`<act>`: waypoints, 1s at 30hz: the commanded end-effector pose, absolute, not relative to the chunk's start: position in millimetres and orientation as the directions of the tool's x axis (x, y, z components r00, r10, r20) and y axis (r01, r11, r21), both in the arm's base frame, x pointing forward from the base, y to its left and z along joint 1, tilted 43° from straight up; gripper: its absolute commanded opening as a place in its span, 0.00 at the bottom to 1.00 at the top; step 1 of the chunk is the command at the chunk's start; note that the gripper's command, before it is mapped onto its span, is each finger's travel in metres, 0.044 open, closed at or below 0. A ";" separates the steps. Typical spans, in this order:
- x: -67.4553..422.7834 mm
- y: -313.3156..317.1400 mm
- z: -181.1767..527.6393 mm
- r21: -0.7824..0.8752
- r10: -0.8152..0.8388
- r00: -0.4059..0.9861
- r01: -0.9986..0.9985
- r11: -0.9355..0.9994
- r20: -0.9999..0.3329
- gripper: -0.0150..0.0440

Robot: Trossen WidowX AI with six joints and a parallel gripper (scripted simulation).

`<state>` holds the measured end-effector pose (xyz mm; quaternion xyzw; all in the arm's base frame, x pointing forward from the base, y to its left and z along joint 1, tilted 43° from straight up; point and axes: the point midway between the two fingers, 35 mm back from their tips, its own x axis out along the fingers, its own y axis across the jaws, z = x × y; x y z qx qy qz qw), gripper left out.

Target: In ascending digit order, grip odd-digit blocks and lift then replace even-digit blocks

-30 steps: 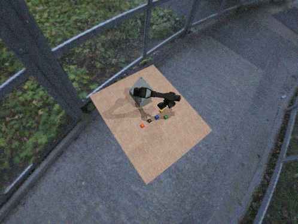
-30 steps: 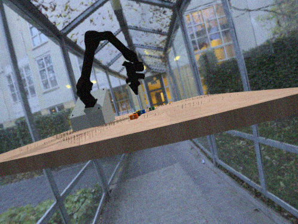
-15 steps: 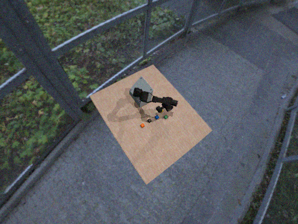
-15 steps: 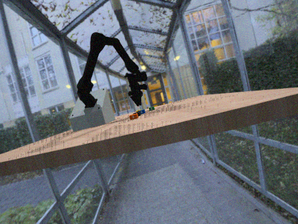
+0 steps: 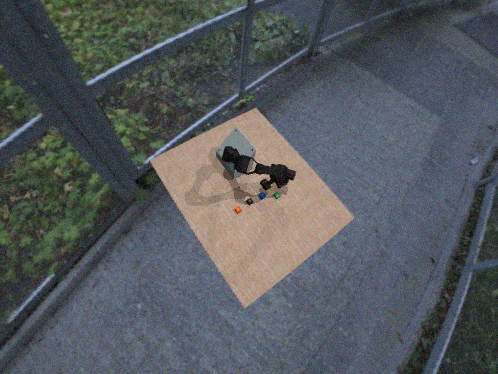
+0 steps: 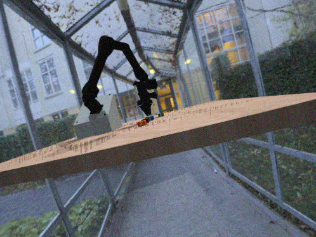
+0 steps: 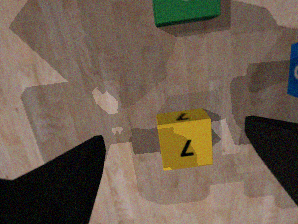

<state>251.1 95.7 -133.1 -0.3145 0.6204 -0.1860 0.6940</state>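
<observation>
Big wood table (image 5: 280, 260) holds the arm's grey base (image 5: 239, 142) & 5 small blocks. Gripper (image 7: 175, 165) hangs low w/ fingers spread wide, nothing in them. Yellow block (image 7: 185, 142) w/ a 7 sits on the table between the 2 dark fingers, closer to the right one, not touching either. Green block (image 7: 186, 11) is well apart, up ahead; blue block (image 7: 294, 70) is off to the right side. Risk, I think: 7 is odd, so squeeze only, no lift. Block isn't centred, so the near finger could shove it sideways b4 the other one gets there. Swinging wide could bump the blue block out of turn.
</observation>
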 end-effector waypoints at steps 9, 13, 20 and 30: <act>250.9 83.3 -145.0 -0.674 -0.656 0.156 -0.138 0.725 -0.738 0.84; 250.9 83.3 -145.0 -0.674 -0.656 0.156 -0.138 0.725 -0.738 0.67; 250.9 83.3 -145.0 -0.674 -0.656 0.156 -0.138 0.725 -0.738 0.46; 250.9 83.3 -145.0 -0.674 -0.656 0.156 -0.138 0.725 -0.738 0.46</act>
